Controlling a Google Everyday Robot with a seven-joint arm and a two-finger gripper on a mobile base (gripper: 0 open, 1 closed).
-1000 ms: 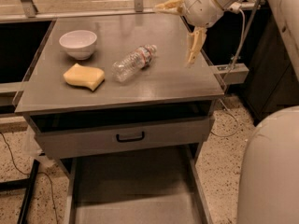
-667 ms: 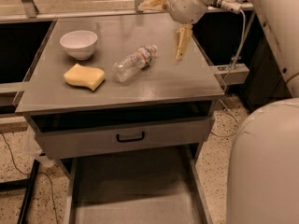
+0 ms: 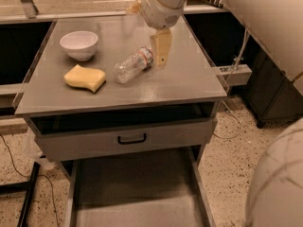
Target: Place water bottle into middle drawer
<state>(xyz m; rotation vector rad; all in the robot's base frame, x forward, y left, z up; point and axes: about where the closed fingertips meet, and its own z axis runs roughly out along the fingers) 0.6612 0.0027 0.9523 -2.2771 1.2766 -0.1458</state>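
Gripper claw (image 3: 157, 41) hangs over the tabletop, fingers spread wide, gripping nothing. One beige finger (image 3: 161, 48) points down at the cap end of the small clear crinkled plastic water bottle (image 3: 133, 64). The bottle lies on its side just beside that finger; contact cannot be told.

Change over the last second: the claw has swung in from the far right edge of the grey metal table (image 3: 189, 82) and moved level toward the bottle's cap end. The bottle has not shifted. Beyond it from the claw, the yellow sponge (image 3: 85, 77) and white bowl (image 3: 79, 44) are unmoved.

Judgement: approach nearly done, grasp not yet made. The wide shallow grey middle drawer (image 3: 135, 190) stands open well below the claw, under the grey drawer front with black handle (image 3: 131, 138), ready to receive the bottle.
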